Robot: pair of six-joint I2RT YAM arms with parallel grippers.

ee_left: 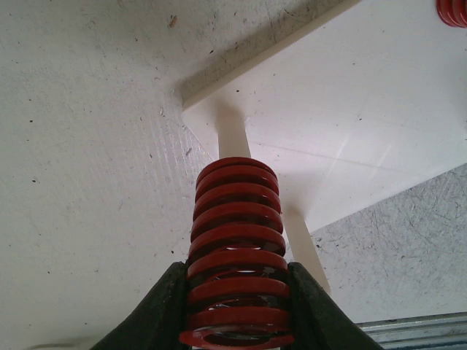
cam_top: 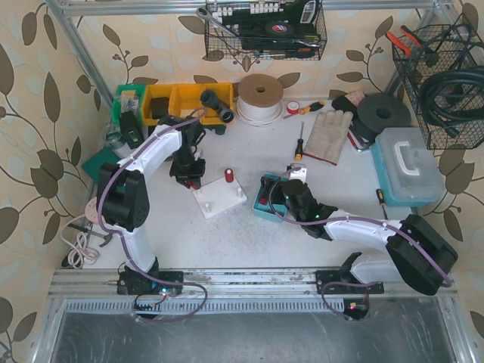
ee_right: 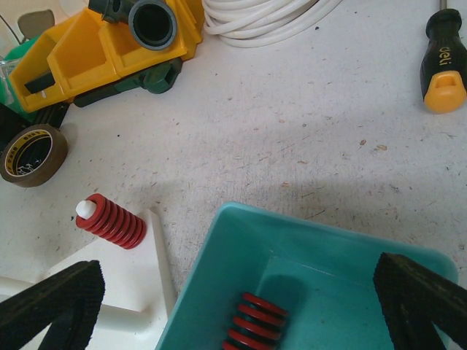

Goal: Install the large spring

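Gripping the large spring by its near coils with the left end effector, closed firmly on both sides of it. Holding it clear of the desk, free end aimed at the white base plate and lined up roughly with a bare peg just past the tip (touching or just short of it, impossible to say from the wrist view). Judging by that: partway through the placing step, with the pick-up done and the spring not yet threaded over any peg.

Next, on this reading: bring the open bore square over the peg top, match the coil axis to the peg, slide on until seated against the plate, and only then let go. Calls for fine alignment and a slow approach. Risks catching a coil on the peg tip, or nudging the plate out of place, if brought in tilted. Worth minding too the second bare peg, close beside the coils on the right.

As for the right end effector: hovering wide open over the teal tray, holding nothing, with another red spring lying in the tray beneath it. Already seated on a peg at the far side of the plate: one more red spring.
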